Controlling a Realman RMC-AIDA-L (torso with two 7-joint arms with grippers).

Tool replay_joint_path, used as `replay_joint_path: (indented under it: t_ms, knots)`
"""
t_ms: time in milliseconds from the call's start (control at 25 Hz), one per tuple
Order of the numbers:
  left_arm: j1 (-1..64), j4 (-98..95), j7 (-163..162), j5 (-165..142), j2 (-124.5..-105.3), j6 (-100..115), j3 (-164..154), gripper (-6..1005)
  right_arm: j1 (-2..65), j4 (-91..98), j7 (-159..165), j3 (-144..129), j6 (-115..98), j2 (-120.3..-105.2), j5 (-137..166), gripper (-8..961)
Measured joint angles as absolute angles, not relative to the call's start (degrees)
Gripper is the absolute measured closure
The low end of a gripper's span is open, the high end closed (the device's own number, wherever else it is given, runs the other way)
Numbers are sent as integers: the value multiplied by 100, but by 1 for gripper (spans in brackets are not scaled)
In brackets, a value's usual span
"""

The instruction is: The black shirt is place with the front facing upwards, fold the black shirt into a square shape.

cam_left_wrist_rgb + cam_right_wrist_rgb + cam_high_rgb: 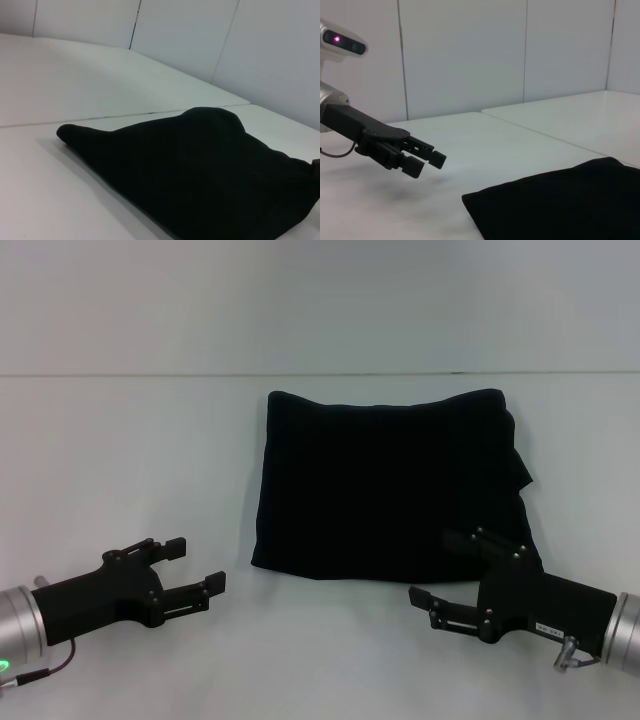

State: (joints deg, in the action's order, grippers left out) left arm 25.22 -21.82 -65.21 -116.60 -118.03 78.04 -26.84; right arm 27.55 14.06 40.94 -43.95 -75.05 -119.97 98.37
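White table and paneled wall

The white table (pixel 120 460) fills the head view from 9 o'clock round to 3 o'clock, matte and plain, with 1 thin dark seam (pixel 150 375) crossing it toward 12 o'clock. In the left wrist view the same kind of seam (pixel 115 116) separates 2 tabletop sections. Behind the table stands a pale wall (pixel 465 55) of flat panels divided by narrow vertical joints (pixel 525 50); the right wrist view shows at least 4 panels, the left wrist view 3 or more.
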Motion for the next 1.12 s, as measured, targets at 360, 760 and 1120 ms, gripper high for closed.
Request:
replay_joint_path:
  t_ms: [360,760,1120]
  knots:
    - [2526,-2171,-6528,-11654,-11803,7812,-2681,128,2777,1406,4110,-4395,-7478,-11997,9862,38]
    - [2521,-2162,-6533,-11654,-11803,7825,-2665,128,2777,1406,4125,-4404,-7471,-11997,9870,38]
    - [2501,-2162,-6539,-11654,-11803,7849,-2662,128,2778,1406,4136,-4420,-7470,-11997,9871,37]
